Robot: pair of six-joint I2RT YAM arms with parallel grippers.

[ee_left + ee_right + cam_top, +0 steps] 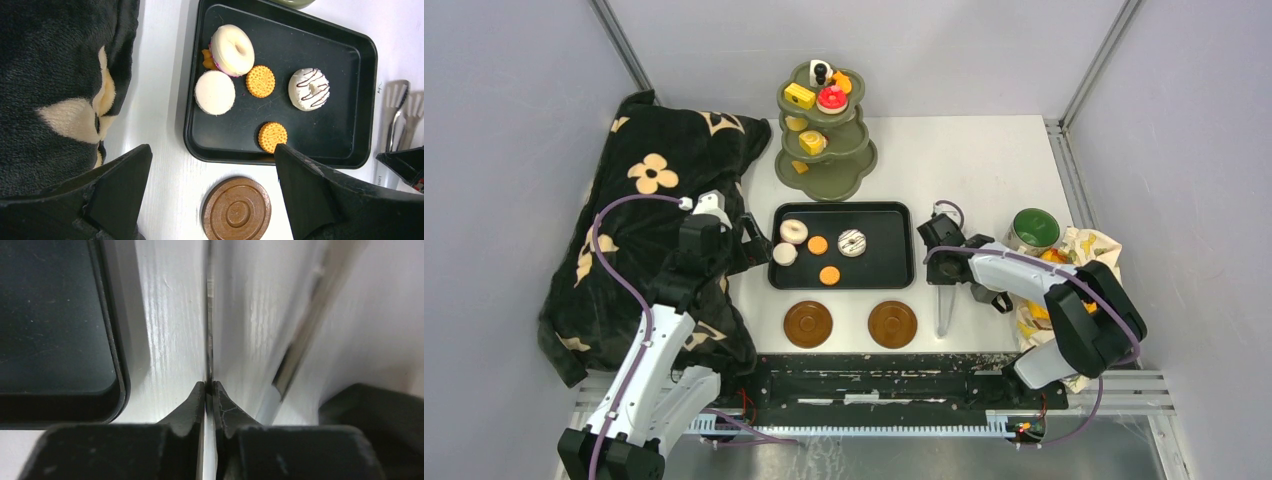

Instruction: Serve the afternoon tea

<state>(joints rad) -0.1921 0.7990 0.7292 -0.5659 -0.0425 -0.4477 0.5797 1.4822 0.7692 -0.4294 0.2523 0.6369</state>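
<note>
The olive-green stand (849, 180) at the back holds yellow, red and white toy pastries on its tiers. On the black tray (894, 250) lie two white donuts (231, 49) (309, 89), a white round cake (214, 92) and two orange cookies (260, 81) (272, 136). Two brown saucers (808, 323) (892, 324) sit near the front edge. A green mug (1033, 228) stands at the right. My left gripper (212, 150) hangs open just left of the tray. My right gripper (210, 385) is shut on a thin blade of the metal tongs (945, 310), right of the tray.
A black cloth with cream flowers (654, 230) covers the table's left side, close to my left arm. A yellow-patterned bag (1089, 250) lies at the right edge beside the mug. The tongs' other blade (300, 340) runs slantwise just right of my right fingers.
</note>
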